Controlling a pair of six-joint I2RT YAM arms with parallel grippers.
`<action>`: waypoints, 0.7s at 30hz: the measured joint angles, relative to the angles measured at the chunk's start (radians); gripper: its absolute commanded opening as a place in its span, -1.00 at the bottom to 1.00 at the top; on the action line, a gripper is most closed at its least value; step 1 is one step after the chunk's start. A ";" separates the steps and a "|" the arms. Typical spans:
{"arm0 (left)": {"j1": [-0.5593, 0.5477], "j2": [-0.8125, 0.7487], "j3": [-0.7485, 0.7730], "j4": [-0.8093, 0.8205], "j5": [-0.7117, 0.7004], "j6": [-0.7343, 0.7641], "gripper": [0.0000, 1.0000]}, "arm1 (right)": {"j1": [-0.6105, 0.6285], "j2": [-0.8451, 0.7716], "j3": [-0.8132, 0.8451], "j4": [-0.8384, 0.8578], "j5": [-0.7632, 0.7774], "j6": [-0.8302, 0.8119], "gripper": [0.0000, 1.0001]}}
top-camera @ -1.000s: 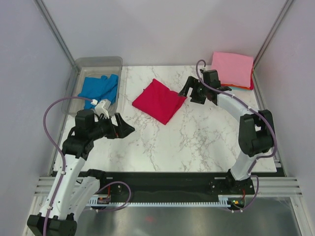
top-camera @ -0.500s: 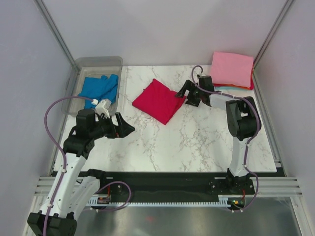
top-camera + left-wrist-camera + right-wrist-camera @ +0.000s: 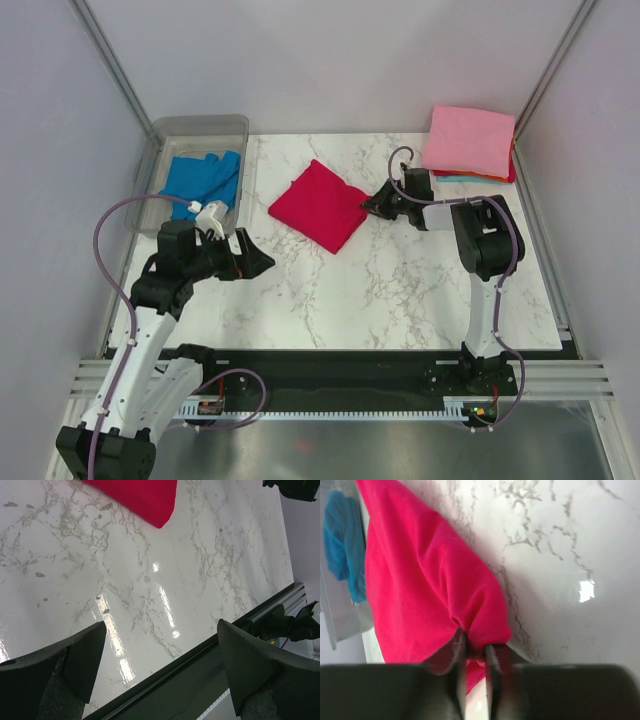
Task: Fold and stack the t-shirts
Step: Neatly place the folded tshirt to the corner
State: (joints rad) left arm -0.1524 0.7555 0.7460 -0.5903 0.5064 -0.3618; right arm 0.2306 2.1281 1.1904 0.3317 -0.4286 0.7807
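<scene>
A folded crimson red t-shirt (image 3: 320,205) lies on the marble table (image 3: 400,280), a little left of centre. My right gripper (image 3: 372,207) is shut on the red t-shirt's right corner; in the right wrist view the red cloth (image 3: 420,580) bunches between its fingers. A folded light pink t-shirt (image 3: 468,140) tops a stack at the back right, with orange and teal edges under it. A bright blue t-shirt (image 3: 203,180) lies crumpled in the clear tub (image 3: 200,128). My left gripper (image 3: 262,263) hangs open over the table's left part, holding nothing; its view shows the red t-shirt's corner (image 3: 145,500).
The clear plastic tub stands at the back left corner. Grey walls and metal posts close in the table on three sides. A black rail (image 3: 330,365) runs along the near edge.
My right gripper has moved left and down onto the red t-shirt's right corner and shut on it. The left arm has barely moved.
</scene>
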 measured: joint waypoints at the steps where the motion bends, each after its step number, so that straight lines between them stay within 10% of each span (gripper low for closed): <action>1: 0.000 0.002 0.000 0.001 0.000 0.000 0.99 | 0.000 0.007 -0.003 0.011 -0.008 0.003 -0.85; 21: 0.000 0.003 0.000 0.002 0.000 0.000 0.99 | -0.156 -0.184 0.427 -0.658 0.181 -0.520 -1.00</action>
State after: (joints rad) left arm -0.1524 0.7589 0.7456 -0.5880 0.5060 -0.3618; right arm 0.0746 1.9438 1.6173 -0.3267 -0.2474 0.2604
